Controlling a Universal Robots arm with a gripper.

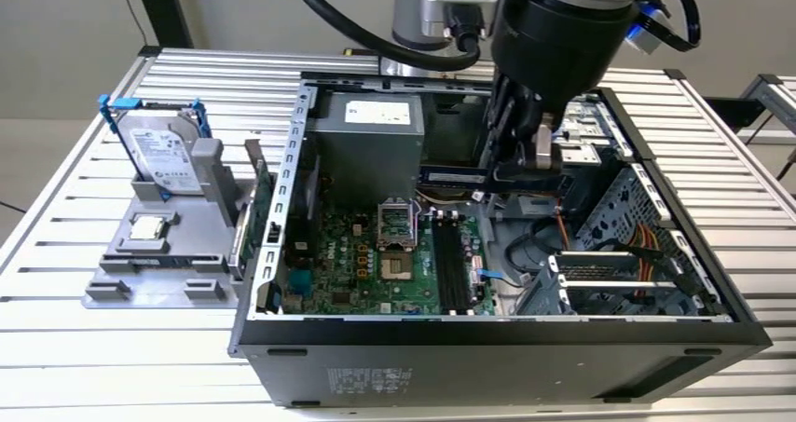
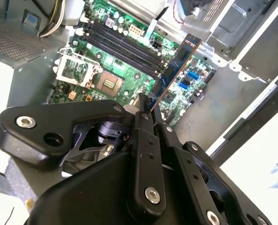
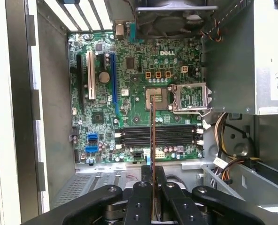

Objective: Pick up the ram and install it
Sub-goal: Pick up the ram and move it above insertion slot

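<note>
My gripper (image 1: 516,161) hangs inside the open computer case, shut on the ram (image 1: 454,173), a long thin dark board. The second wrist view shows the ram (image 2: 176,65) sticking out from between the black fingers (image 2: 143,117), tilted above the green motherboard (image 2: 106,79). In the first wrist view the ram (image 3: 152,131) is edge-on, a thin line running out from my gripper (image 3: 152,171) and crossing over the black memory slots (image 3: 172,136). It is held above the slots (image 1: 450,264), not touching them. The slots (image 2: 120,44) look unfilled.
A grey holder (image 1: 156,254) at the exterior view's left carries a hard drive (image 1: 162,147) with blue handles and a small square processor chip (image 1: 149,224). Inside the case (image 1: 498,347) are the power supply (image 1: 367,133), an open processor socket (image 1: 395,226), a drive cage (image 1: 622,273) and cables (image 3: 223,159).
</note>
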